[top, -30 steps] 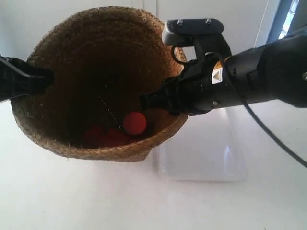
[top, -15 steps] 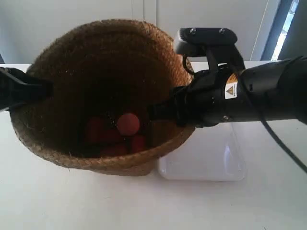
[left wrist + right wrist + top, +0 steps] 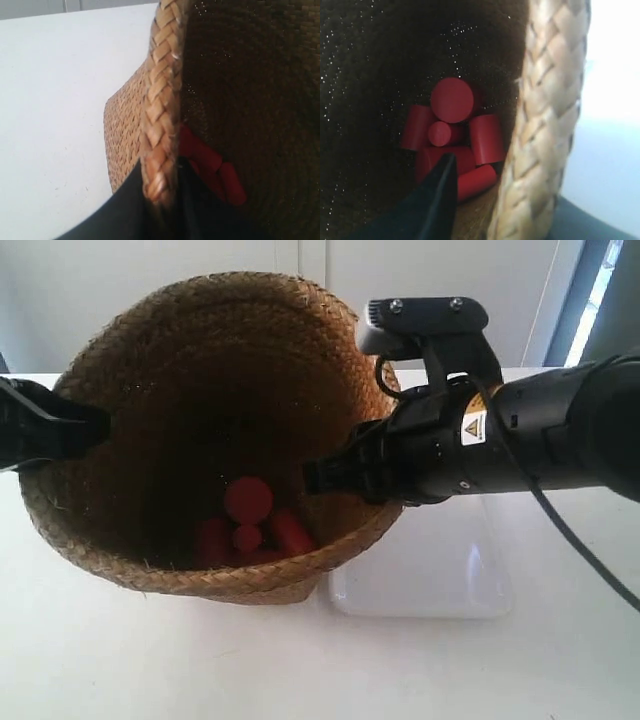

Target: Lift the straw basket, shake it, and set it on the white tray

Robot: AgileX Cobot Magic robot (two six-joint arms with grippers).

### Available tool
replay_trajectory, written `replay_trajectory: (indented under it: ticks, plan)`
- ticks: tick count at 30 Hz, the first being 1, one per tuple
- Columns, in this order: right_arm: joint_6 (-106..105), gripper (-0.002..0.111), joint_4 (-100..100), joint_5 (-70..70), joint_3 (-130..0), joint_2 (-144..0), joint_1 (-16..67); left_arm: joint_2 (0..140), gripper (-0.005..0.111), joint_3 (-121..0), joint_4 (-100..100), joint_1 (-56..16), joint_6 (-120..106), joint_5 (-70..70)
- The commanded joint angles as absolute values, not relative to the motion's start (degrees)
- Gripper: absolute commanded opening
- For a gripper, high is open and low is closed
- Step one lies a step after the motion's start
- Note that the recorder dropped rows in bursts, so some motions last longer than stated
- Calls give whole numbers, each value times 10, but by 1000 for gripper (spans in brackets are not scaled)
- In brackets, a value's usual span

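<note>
The straw basket (image 3: 200, 360) hangs off the table, its mouth tipped toward the exterior camera, with several red cylinders (image 3: 250, 525) at its dark bottom. The gripper at the exterior view's left (image 3: 95, 425) pinches one side of the rim and the gripper at the exterior view's right (image 3: 320, 475) pinches the opposite side. In the left wrist view my left gripper (image 3: 162, 172) is shut on the braided rim (image 3: 160, 100), one finger outside, one inside. My right gripper (image 3: 515, 190) likewise straddles the rim (image 3: 545, 110). The white tray (image 3: 430, 580) lies on the table beside the basket, under the right-hand arm.
A white table (image 3: 150, 660) spreads below the basket and tray. A pale wall (image 3: 120, 280) stands behind, with a dark window frame (image 3: 585, 290) at the far right. A black cable (image 3: 580, 550) loops from the right-hand arm over the tray.
The basket dipped lower, then rose slightly, both grippers still on its rim. The red cylinders tumbled and settled differently inside. The right-hand arm shifted with it.
</note>
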State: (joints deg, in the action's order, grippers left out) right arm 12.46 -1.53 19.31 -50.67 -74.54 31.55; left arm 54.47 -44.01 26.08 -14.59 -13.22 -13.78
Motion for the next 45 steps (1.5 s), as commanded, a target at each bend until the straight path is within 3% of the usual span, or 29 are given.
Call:
replay_trajectory:
  ticks: [1, 4, 6, 8, 10, 14, 18, 45]
  plan:
    - [94, 0, 6, 195, -510, -754, 314, 548, 0, -445, 239, -147, -152, -118]
    - [56, 0, 6, 311, -629, -671, 314, 500, 0, -531, 233, -147, -152, -174]
    - [56, 0, -30, 284, -641, -604, 323, 457, 0, -582, 279, -149, -182, -196]
    - [57, 0, 0, 154, -514, -647, 332, 501, 0, -486, 259, -147, -227, -193]
    - [116, 0, 0, 203, -505, -702, 317, 529, 0, -440, 271, -135, -144, -189]
    - [107, 0, 7, 156, -521, -682, 325, 513, 0, -448, 307, -140, -197, -129]
    - [107, 0, 7, 210, -519, -712, 325, 514, 0, -448, 300, -140, -197, -131]
    - [128, 0, 47, 211, -519, -749, 325, 537, 0, -448, 277, -140, -195, -90]
